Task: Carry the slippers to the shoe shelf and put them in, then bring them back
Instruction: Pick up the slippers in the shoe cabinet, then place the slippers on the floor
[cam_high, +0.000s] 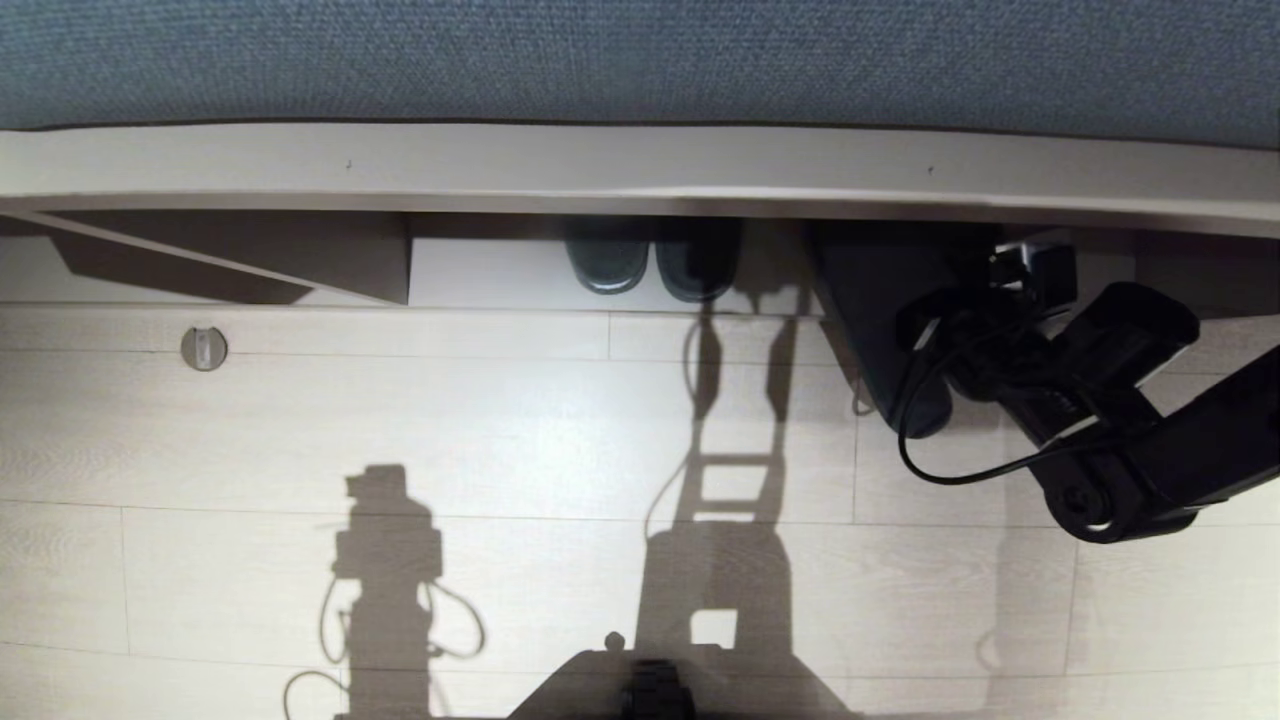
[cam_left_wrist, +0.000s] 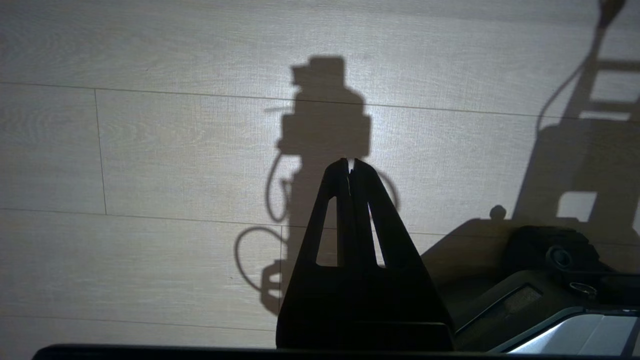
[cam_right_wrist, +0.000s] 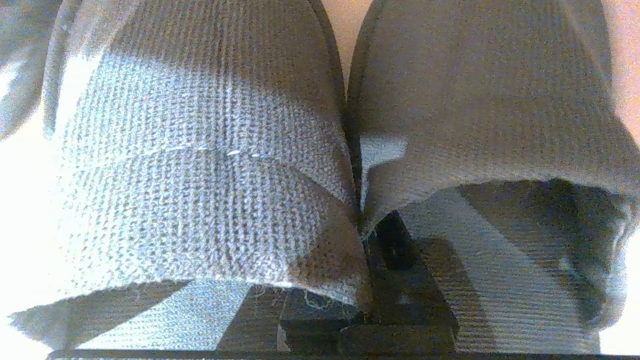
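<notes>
The right gripper (cam_right_wrist: 372, 250) is clamped on the inner edges of the slippers (cam_right_wrist: 350, 150), right of the frame at the shoe shelf (cam_high: 640, 175). The carry looks barely begun. The left gripper (cam_left_wrist: 350, 167) hangs closed and empty, lower left.

Black slippers (cam_high: 868, 320) at the right end of the low shoe shelf (cam_high: 480, 275).

The matte black pair is side by side with inner edges touching, and wide knit-textured toe bands arch over grey-blue footbeds. The toes point into the shelf's opening near its right end, while the heels reach out past its front edge. The shelf is a low, wide beige cubby. Whether the pair rests or is lifted cannot be told.
</notes>
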